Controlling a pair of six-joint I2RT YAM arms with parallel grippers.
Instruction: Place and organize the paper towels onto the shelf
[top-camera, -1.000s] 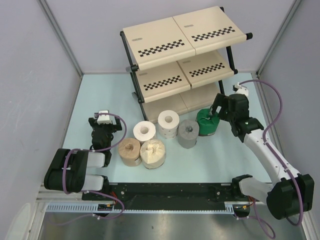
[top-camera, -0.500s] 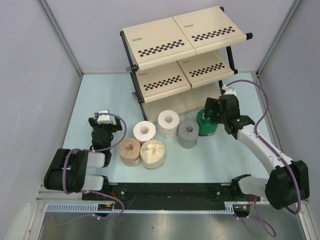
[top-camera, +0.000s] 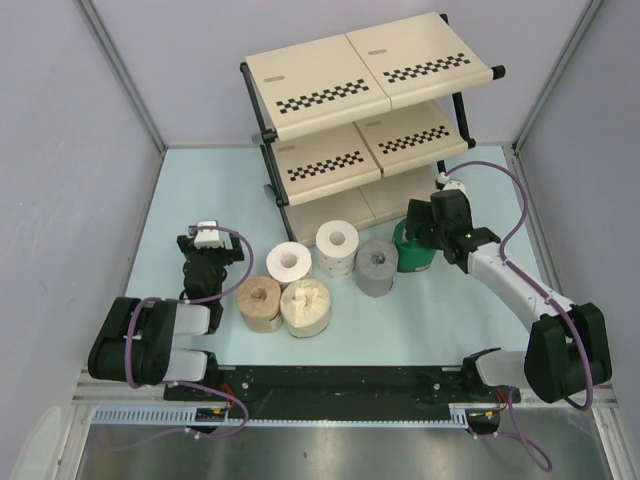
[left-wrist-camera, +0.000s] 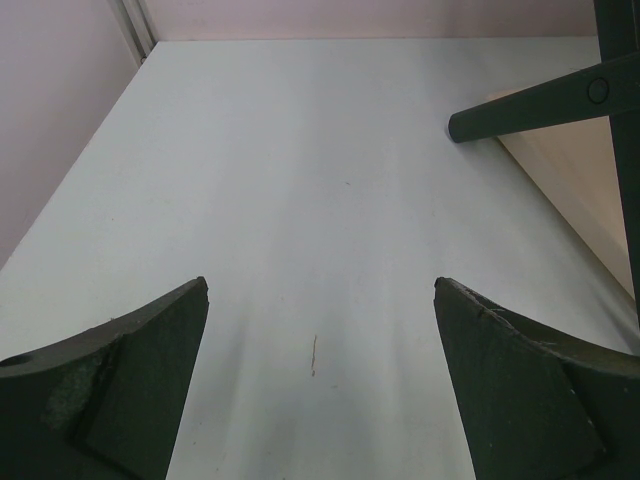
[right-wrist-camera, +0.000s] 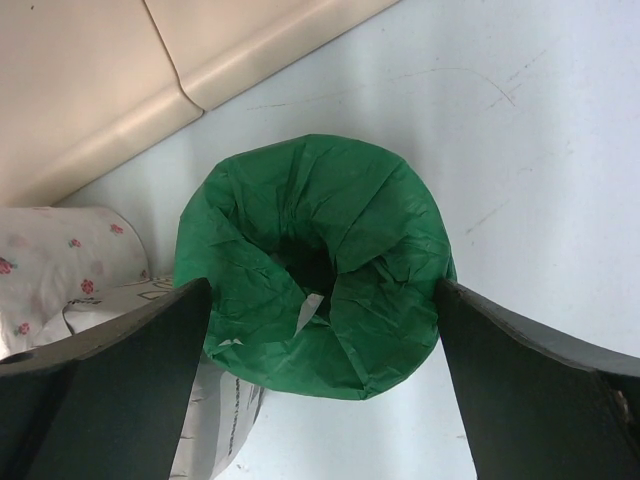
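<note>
Right fingers have swung in, now spread either side of the green roll, not pinching yet. Grasp looks next. Left fingers spread, idle above tabletop.

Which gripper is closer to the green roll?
Right. The right gripper hangs open directly over the green roll, a finger on either side; the left gripper is far off, past the tan roll.

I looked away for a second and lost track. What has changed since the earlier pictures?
The right claw swung left over the green roll, open, with nothing gripped. The roll itself, the left claw and the shelf stayed put.
</note>
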